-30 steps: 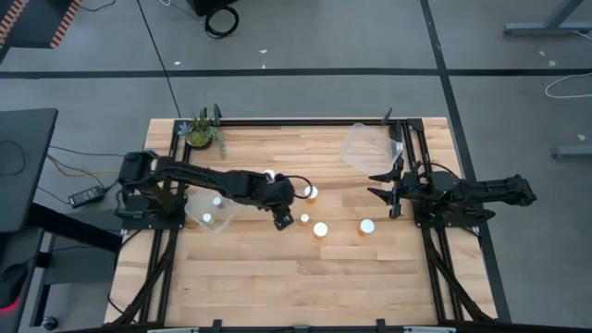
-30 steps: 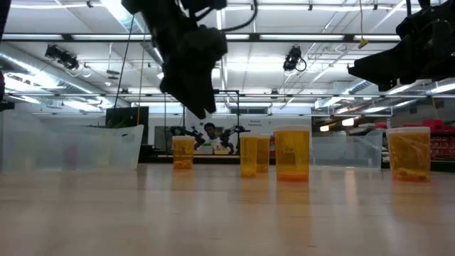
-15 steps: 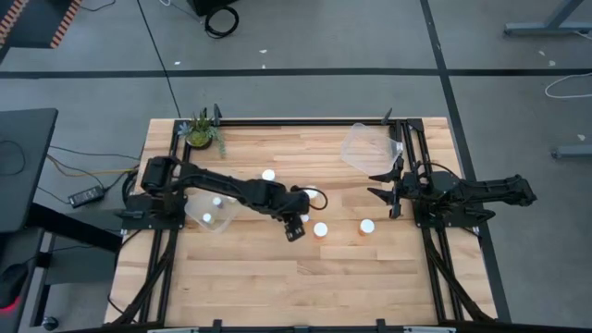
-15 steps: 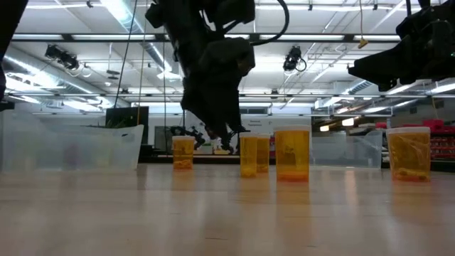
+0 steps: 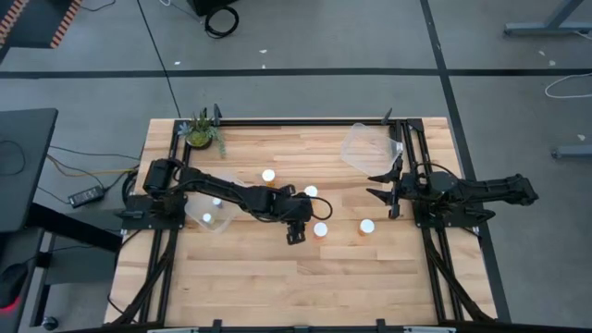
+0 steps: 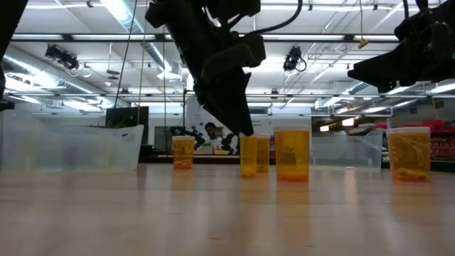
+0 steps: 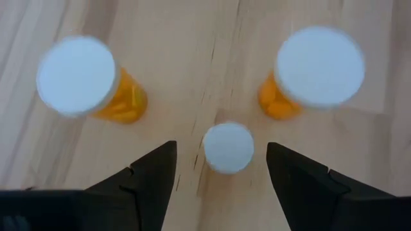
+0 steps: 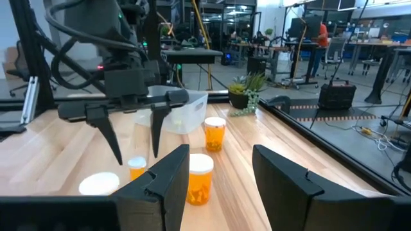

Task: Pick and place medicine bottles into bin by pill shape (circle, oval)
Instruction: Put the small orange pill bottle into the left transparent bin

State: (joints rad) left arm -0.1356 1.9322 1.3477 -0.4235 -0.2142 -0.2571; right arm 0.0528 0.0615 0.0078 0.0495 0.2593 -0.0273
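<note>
Pale wooden planks make up the desk (image 5: 277,277), ringed by a black frame. Near its centre, the left claw (image 5: 295,231) hangs with fingers spread wide and nothing between them, right above the small amber plastic bottle with a round white cap (image 7: 228,147). Two larger amber bottles flank it: one (image 7: 76,76) toward ten o'clock in the wrist view, another (image 7: 320,66) toward two o'clock. Such a bottle is likely light, rigid and smooth-sided, so pinching the body just under the cap seems safest. Its neighbours stand close and could be knocked. A clear plastic bin (image 5: 211,211) sits at nine o'clock from the claw. The right claw (image 5: 383,188) waits partly open at three o'clock.
</note>
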